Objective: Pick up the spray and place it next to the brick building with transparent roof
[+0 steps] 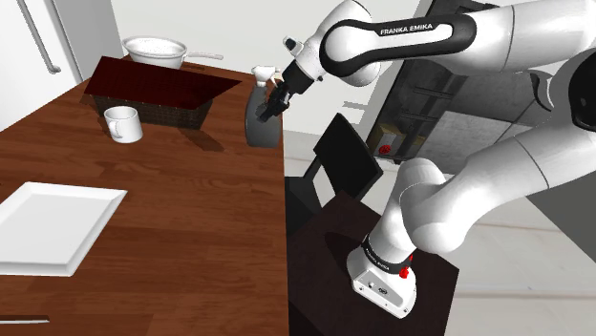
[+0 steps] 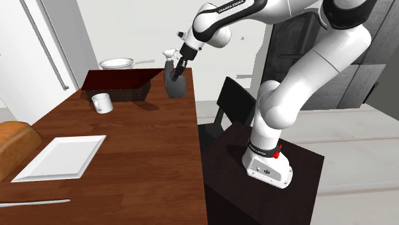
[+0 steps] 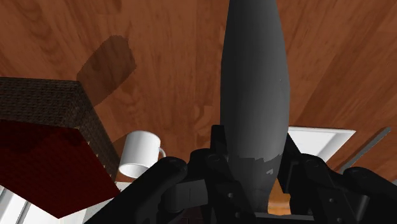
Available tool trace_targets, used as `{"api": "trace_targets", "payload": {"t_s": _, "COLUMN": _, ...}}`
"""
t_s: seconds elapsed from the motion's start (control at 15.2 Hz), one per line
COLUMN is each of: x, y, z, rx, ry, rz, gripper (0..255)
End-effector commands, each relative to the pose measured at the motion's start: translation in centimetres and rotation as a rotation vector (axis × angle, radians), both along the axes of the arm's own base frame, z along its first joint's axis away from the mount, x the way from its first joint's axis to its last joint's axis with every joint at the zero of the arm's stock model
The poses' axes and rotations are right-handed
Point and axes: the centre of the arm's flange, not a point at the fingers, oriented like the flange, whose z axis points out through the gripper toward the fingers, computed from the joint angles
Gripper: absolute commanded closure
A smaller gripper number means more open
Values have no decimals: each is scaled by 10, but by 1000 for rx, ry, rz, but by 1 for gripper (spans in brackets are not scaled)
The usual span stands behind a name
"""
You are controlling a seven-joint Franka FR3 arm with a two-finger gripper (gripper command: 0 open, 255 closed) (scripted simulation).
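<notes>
Grey spray bottle (image 1: 261,127) clasped in black hand (image 1: 271,104), white mug (image 1: 122,124) beside brick building (image 1: 162,114)

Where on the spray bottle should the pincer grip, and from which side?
The body of the grey spray bottle, below the neck, from above on the side of the stand. It is roughly upright and widens below; the pincer clasps it there.
</notes>
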Motion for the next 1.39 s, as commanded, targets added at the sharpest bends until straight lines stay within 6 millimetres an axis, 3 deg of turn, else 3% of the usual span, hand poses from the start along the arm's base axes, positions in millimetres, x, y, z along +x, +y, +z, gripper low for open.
{"api": "trace_targets", "payload": {"t_s": 0.0, "x": 0, "y": 0, "z": 12, "rx": 0, "ry": 0, "rz": 0, "gripper": 255}}
{"api": "trace_targets", "payload": {"t_s": 1.32, "x": 0, "y": 0, "z": 117, "rx": 0, "ry": 0, "rz": 0, "gripper": 255}}
